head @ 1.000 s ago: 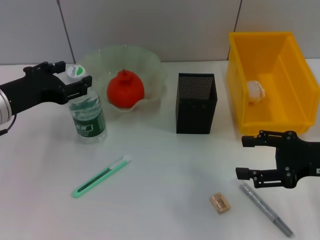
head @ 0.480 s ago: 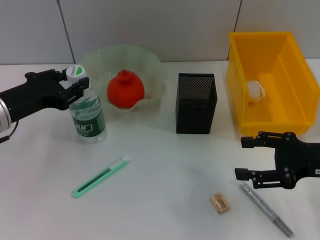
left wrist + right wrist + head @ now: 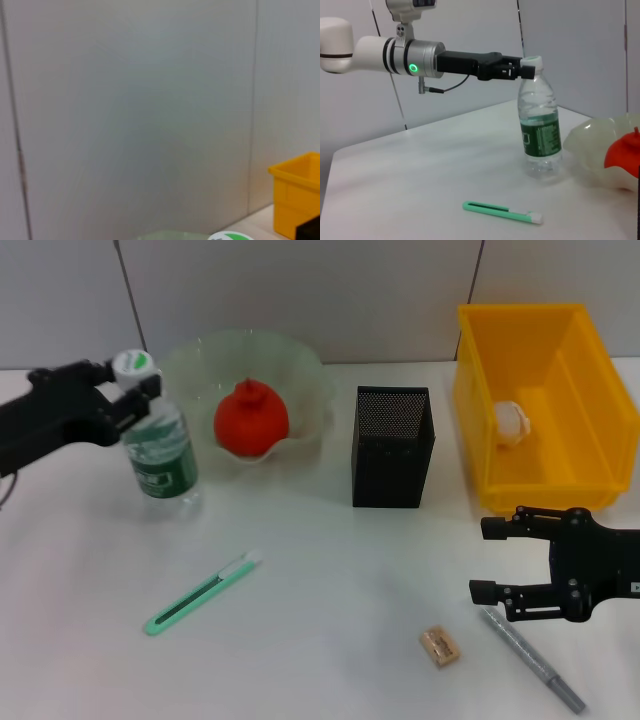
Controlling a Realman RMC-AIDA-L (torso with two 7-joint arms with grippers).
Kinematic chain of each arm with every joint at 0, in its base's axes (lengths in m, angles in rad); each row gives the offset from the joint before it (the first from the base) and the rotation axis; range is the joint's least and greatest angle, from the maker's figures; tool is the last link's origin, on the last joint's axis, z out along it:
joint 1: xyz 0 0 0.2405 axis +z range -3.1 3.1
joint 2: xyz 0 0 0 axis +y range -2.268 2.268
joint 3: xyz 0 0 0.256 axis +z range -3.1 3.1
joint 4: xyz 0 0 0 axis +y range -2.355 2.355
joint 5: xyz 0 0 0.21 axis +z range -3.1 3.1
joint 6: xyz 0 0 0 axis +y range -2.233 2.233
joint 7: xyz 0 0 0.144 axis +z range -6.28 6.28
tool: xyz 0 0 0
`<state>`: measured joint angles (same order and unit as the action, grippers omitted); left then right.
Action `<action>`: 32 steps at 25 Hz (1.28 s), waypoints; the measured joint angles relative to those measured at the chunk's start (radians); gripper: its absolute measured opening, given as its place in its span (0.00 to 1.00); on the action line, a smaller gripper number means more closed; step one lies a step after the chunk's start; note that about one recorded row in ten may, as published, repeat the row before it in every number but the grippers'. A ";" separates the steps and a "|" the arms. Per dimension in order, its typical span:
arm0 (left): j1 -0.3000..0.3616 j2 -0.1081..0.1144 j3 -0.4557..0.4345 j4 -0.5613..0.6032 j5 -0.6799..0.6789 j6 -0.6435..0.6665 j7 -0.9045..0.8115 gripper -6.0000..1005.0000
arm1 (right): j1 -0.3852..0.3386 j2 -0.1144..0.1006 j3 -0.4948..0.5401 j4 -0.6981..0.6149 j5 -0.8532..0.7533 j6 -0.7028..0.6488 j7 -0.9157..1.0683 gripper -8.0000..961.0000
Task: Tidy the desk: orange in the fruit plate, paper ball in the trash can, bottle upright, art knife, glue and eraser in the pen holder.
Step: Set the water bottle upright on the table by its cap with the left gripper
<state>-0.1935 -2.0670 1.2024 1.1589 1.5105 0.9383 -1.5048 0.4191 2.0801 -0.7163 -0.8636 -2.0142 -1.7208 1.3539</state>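
Observation:
The clear bottle [image 3: 155, 445] with a green label is upright left of the fruit plate [image 3: 300, 370]; the right wrist view shows the bottle [image 3: 540, 130] just off the table. My left gripper [image 3: 130, 392] is shut on its neck just under the white cap. The orange [image 3: 250, 418] lies in the plate. The paper ball [image 3: 512, 422] sits in the yellow trash can [image 3: 540, 315]. The green art knife [image 3: 203, 592] lies front left. My right gripper [image 3: 483, 560] is open well above the table, by the grey glue pen [image 3: 530, 660]. The eraser [image 3: 439, 646] lies left of it.
The black mesh pen holder [image 3: 392, 445] stands at the middle between the plate and the trash can. A grey wall panel runs behind the table. The art knife [image 3: 502, 211] lies on open table in front of the bottle.
The left gripper has moved up and slightly left, and the bottle has shifted left with it, away from the plate. The right gripper has barely moved.

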 joint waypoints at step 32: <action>-0.064 0.002 -0.071 -0.124 0.015 -0.029 -0.007 0.50 | 0.002 0.002 0.000 0.006 0.002 -0.003 -0.004 0.86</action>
<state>-0.2578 -2.0647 1.1314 1.0352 1.5259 0.9097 -1.5121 0.4209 2.0817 -0.7163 -0.8574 -2.0124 -1.7242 1.3499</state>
